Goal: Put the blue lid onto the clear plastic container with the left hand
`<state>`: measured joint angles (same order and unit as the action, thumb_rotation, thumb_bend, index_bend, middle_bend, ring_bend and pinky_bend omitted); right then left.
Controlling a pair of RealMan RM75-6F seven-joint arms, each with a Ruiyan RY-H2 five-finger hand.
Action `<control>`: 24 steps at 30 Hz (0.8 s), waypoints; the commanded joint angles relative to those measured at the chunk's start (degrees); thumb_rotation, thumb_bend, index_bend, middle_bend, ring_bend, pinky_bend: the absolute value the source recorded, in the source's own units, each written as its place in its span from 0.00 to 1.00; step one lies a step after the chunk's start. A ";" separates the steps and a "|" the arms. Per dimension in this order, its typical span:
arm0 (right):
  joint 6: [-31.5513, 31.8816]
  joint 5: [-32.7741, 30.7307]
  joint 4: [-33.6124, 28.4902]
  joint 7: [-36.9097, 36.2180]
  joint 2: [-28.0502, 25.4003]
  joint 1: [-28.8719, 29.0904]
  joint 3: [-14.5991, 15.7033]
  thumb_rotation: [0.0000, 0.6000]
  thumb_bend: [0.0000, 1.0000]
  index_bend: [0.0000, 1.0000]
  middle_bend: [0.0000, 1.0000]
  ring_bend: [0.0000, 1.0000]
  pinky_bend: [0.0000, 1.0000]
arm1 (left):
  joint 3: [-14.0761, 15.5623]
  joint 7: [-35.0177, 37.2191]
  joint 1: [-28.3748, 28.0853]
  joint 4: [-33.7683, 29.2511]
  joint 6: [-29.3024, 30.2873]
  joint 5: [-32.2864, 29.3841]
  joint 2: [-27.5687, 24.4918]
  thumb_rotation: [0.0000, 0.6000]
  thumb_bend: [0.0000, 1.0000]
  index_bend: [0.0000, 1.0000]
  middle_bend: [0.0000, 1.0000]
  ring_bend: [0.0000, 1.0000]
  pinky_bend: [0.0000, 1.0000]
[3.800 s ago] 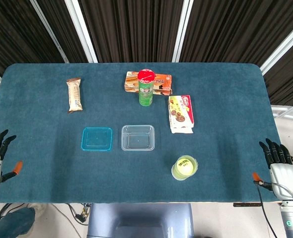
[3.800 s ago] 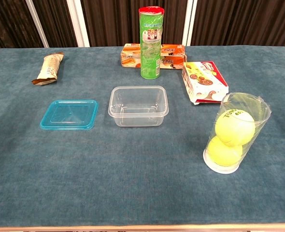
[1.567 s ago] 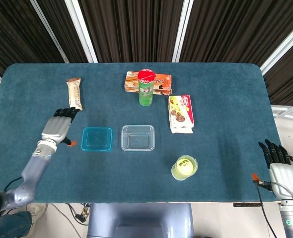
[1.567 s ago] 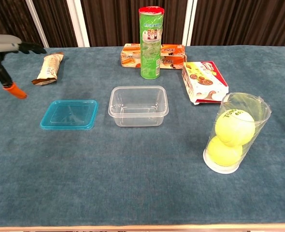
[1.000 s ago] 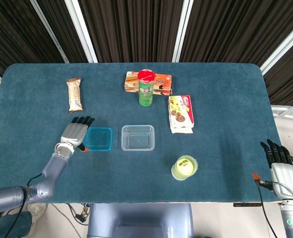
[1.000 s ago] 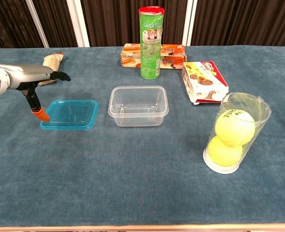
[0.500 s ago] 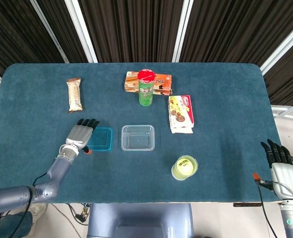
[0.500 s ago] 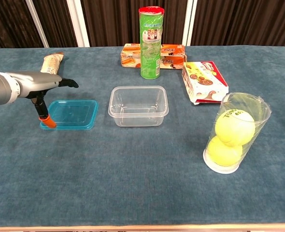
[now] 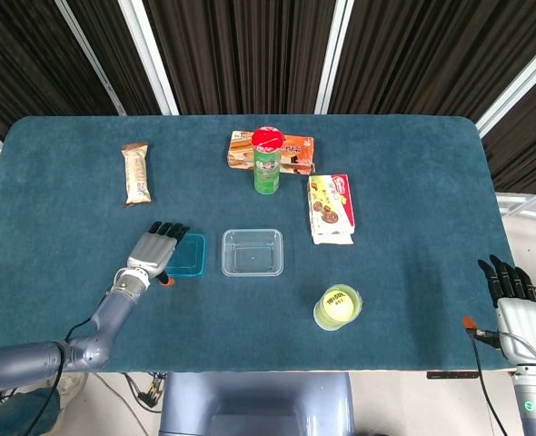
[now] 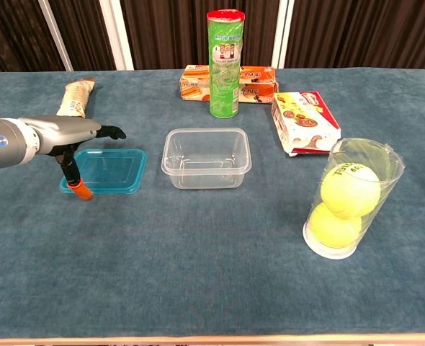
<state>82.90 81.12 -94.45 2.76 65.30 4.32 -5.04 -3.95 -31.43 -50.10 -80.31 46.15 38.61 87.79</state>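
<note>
The blue lid (image 9: 188, 255) (image 10: 110, 170) lies flat on the table, just left of the clear plastic container (image 9: 252, 252) (image 10: 206, 157), which stands empty. My left hand (image 9: 154, 248) (image 10: 72, 134) hovers palm-down over the lid's left part, fingers stretched out and apart, thumb hanging down by the lid's front-left corner. It holds nothing. My right hand (image 9: 516, 310) rests off the table's right front corner with its fingers extended, empty.
A green chip can (image 9: 266, 161) (image 10: 225, 63) and an orange box (image 10: 230, 82) stand behind the container. A biscuit box (image 9: 331, 209) lies to the right, a cup of tennis balls (image 10: 347, 199) at front right, a snack bar (image 9: 135, 173) at far left.
My left hand has come in from the left front edge to a position over the lid's left side, drifting slightly rightward in the last half second. The lid and right hand stayed put.
</note>
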 commanded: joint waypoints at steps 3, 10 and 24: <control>0.05 -0.10 -0.05 0.02 -0.01 -0.01 -0.08 1.00 0.29 0.09 0.00 0.00 0.00 | 0.04 0.55 -0.32 1.17 -0.45 0.65 1.00 1.00 0.03 0.00 0.07 0.00 0.00; 0.04 -0.21 -0.11 -0.04 -0.04 -0.03 -0.12 1.00 0.29 0.09 0.00 0.00 0.00 | 0.12 0.21 -0.82 2.23 -0.10 0.82 1.92 1.00 0.03 0.00 0.10 0.00 0.01; -0.06 -0.53 -0.22 0.07 -0.07 -0.04 -0.22 1.00 0.29 0.09 0.00 0.00 0.00 | 0.45 -0.51 -1.18 3.15 0.10 0.37 2.39 1.00 0.03 0.00 0.14 0.00 0.01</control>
<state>82.83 80.59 -94.67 2.83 65.23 4.28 -5.25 -3.51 -31.92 -51.28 -77.17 46.24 39.00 90.16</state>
